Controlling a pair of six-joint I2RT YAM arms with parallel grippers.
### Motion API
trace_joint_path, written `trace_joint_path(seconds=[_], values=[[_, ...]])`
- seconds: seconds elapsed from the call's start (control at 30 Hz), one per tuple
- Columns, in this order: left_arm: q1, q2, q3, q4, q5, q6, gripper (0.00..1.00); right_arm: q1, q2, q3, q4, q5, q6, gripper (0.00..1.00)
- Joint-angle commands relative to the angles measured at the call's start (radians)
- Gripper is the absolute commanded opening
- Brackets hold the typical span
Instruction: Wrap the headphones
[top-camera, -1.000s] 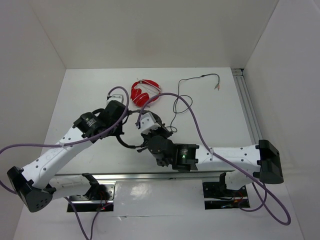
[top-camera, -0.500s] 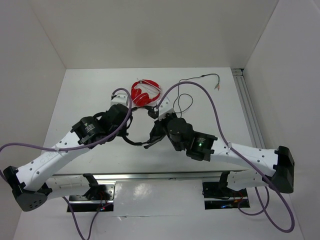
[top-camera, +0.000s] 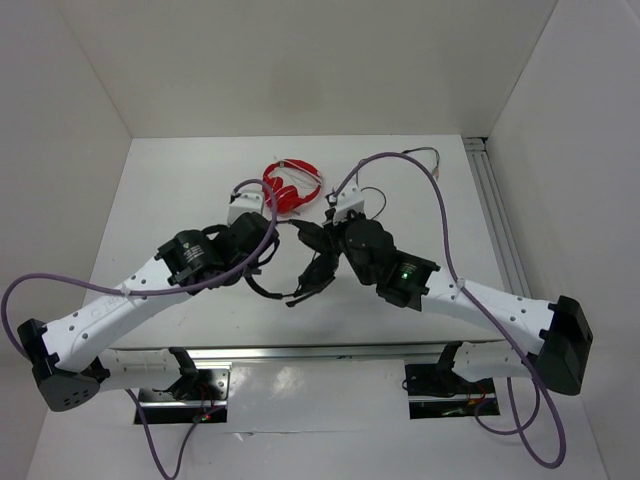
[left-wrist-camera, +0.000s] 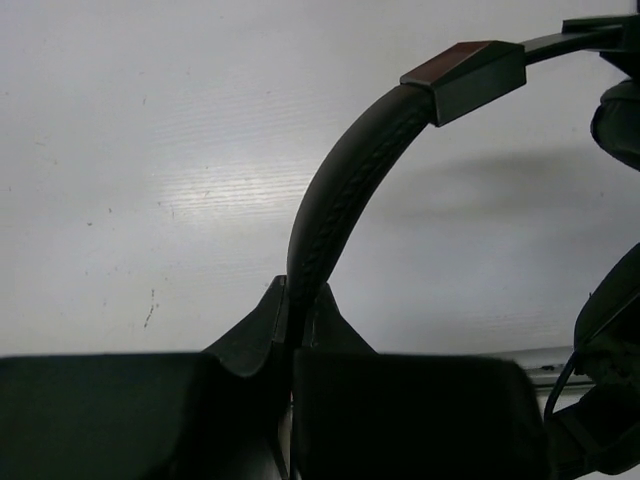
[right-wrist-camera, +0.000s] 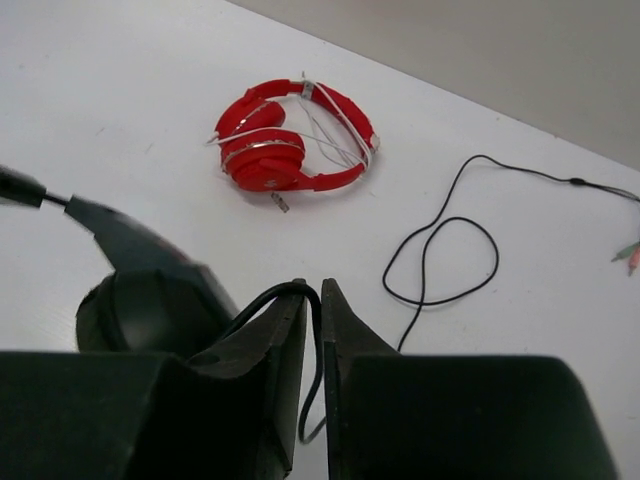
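The black headphones (top-camera: 300, 262) hang between the two arms above the middle of the table. My left gripper (left-wrist-camera: 297, 300) is shut on their padded headband (left-wrist-camera: 340, 190), which arcs up and to the right in the left wrist view. My right gripper (right-wrist-camera: 314, 292) is shut on the thin black cable (right-wrist-camera: 300, 292) next to an earcup (right-wrist-camera: 150, 305). The rest of the cable (right-wrist-camera: 440, 250) lies looped on the table and runs to the far right (top-camera: 400, 155).
Smaller red headphones (top-camera: 291, 186) lie on the white table just behind the grippers; they also show in the right wrist view (right-wrist-camera: 290, 150). White walls close in the left, back and right. A metal rail (top-camera: 495, 215) runs along the right edge.
Both arms moved, the right gripper away from the near edge and to the right with the cable. The black headphones rose with them and the loose cable on the table shortened.
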Motion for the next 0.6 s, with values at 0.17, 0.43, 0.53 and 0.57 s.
trace_joint_path(seconds=[0.17,0.43,0.53,0.57], values=[[-0.037,-0.043,0.032,-0.154,0.112,0.098,0.0,-0.108,-0.011,-0.114,0.228,-0.285,0.074,0.19],[-0.037,-0.075,0.022,-0.111,0.244,0.121,0.0,-0.118,0.012,-0.182,0.282,-0.59,0.117,0.26],[-0.016,-0.084,0.032,-0.091,0.307,0.11,0.0,-0.118,-0.037,-0.237,0.282,-0.516,0.126,0.35],[-0.002,-0.093,0.041,-0.082,0.328,0.11,0.0,-0.13,-0.08,-0.237,0.282,-0.417,0.145,0.39]])
